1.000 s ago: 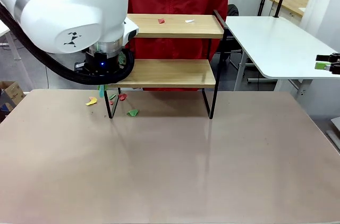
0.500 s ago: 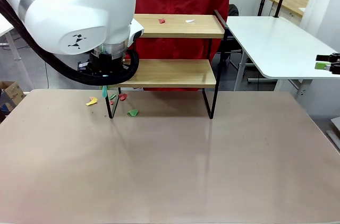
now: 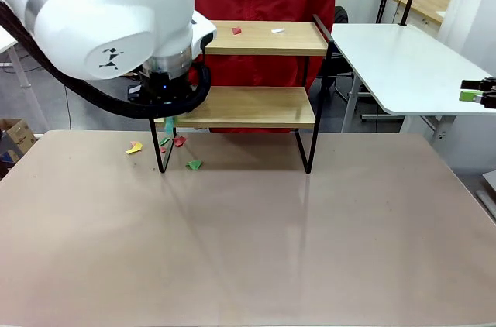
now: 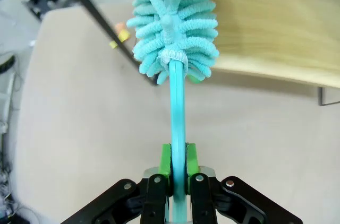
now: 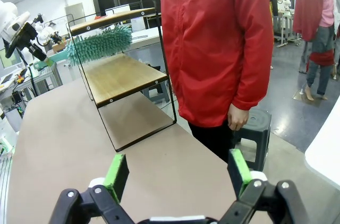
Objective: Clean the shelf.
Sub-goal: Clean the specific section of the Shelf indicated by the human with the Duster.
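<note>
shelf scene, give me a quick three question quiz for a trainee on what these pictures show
1. True or false: the left pincer is shut on the handle of the teal fluffy duster.
2. Pick one: on the two-tier light wooden shelf with a thin black metal frame, the red paper scrap and the white paper scrap lie on A) the top board, B) the lower board, C) a side rail.
3. Fill in: the right pincer is ____ and holds nothing.

Key: 1 true; 2 A; 3 open.
</note>
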Robot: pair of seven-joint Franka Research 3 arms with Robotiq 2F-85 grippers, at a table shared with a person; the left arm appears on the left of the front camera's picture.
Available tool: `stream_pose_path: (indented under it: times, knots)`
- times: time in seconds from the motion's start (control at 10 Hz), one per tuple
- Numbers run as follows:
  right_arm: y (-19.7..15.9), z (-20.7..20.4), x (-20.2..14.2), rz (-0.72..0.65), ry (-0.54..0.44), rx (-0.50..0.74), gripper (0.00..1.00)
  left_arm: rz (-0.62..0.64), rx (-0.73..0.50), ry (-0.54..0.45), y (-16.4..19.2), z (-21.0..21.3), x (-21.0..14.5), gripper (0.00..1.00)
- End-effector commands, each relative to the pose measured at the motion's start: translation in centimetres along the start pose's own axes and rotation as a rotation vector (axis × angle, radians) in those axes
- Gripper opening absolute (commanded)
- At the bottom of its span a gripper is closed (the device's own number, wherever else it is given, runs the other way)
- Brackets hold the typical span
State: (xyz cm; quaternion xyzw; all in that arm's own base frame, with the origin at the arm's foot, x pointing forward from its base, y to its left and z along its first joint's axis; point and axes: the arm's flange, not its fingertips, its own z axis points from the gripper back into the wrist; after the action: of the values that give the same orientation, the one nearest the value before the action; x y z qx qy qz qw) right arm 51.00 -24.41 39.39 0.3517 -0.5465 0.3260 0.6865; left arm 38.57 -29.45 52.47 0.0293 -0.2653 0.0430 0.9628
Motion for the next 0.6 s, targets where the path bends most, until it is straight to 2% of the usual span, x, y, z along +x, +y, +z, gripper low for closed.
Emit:
stream_pose_path:
  times: [0.0, 0.2, 0.3, 0.5]
  knots:
    - [0.2, -0.1, 0.3, 0.004, -0.003, 0.001, 1.00, -0.041, -0.096, 0.007, 2.9, -0.5, -0.9, 0.13]
    - [0.2, -0.1, 0.3, 0.004, -0.003, 0.001, 1.00, -0.148, -0.203, -0.016, 4.9, -0.4, -1.0, 0.13]
    - [0.2, -0.1, 0.3, 0.004, -0.003, 0.001, 1.00, -0.212, -0.327, -0.014, 6.1, -0.3, -1.0, 0.13]
    - [0.2, -0.1, 0.3, 0.004, -0.003, 0.001, 1.00, -0.317, -0.467, -0.028, 8.7, -0.2, -0.7, 0.13]
